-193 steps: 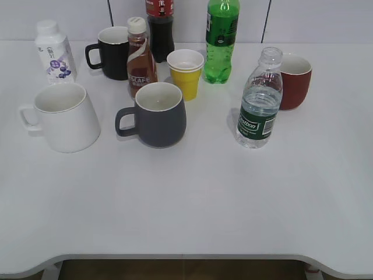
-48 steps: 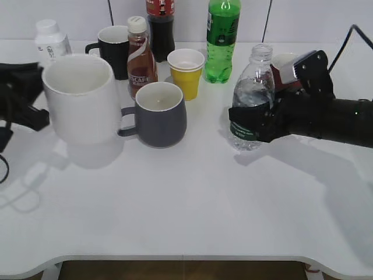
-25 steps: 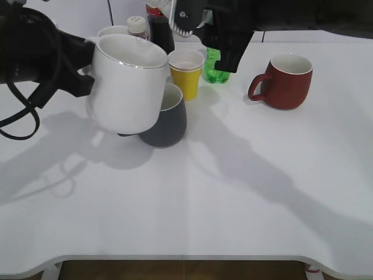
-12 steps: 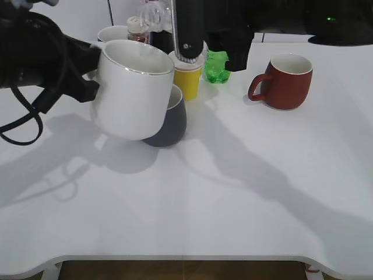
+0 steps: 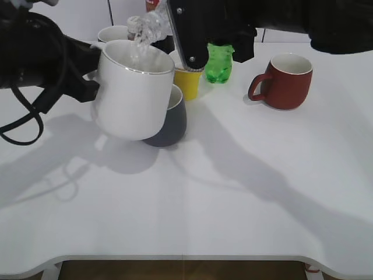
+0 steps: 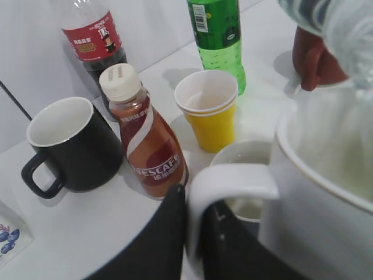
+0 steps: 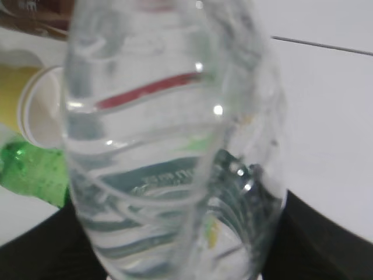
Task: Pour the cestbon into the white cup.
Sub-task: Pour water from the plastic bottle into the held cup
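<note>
L end effector (image 6: 192,233) clamps white cup (image 5: 133,87) handle, off counter | R end effector (image 5: 192,35) grips cestbon (image 5: 148,26) tilted, mouth at cup's 12 o'clock rim, water streaming in

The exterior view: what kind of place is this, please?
Probably a lab tabletop staged for robot tests: a bare white table, assorted mugs such as the red mug, and drink bottles like the green bottle.

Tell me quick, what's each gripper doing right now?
Left gripper: closed on the white cup handle.
Right gripper: holding the tilted cestbon.
</note>
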`<state>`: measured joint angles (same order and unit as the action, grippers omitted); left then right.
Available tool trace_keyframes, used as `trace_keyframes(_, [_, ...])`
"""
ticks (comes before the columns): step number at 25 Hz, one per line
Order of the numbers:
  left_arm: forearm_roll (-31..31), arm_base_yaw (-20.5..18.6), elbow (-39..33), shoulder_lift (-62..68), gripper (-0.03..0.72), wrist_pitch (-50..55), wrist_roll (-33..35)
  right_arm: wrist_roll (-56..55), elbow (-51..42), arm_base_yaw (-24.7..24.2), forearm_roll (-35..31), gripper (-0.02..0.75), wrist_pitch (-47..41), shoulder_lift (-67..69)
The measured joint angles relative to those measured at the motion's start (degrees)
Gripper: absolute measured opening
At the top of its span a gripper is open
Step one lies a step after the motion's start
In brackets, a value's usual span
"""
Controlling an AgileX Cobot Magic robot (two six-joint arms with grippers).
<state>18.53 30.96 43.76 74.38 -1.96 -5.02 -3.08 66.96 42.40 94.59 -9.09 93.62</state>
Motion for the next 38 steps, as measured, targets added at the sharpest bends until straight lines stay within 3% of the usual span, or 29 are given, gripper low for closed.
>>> trace_keyframes(14, [0.0, 0.0, 0.0, 0.0, 0.040, 0.7, 0.1, 0.1, 0.0, 0.0, 5.7, 0.468, -2.2, 0.0])
trace_keyframes(19, [0.0, 0.0, 0.0, 0.0, 0.040, 0.7, 0.1, 0.0, 0.1, 0.0, 5.8, 0.468, -2.3, 0.0])
trace_keyframes(22, [0.0, 0.0, 0.0, 0.0, 0.040, 0.8, 0.1, -1.3, 0.2, 0.0, 2.1, 0.468, -1.0, 0.0])
trace_keyframes(29, [0.0, 0.0, 0.0, 0.0, 0.040, 0.7, 0.2, -1.8, 0.2, 0.0, -25.7, 0.468, 2.3, 0.0])
trace_keyframes(33, [0.0, -0.6, 0.0, 0.0, 0.040, -0.8, 0.2, -2.0, 0.2, -0.6, -46.0, 0.468, 2.3, 0.0])
trace_keyframes(38, [-0.1, -4.1, -0.1, -0.4, 0.040, -6.2, 0.2, -2.0, -3.7, -7.5, -71.1, 0.468, 11.5, -1.4])
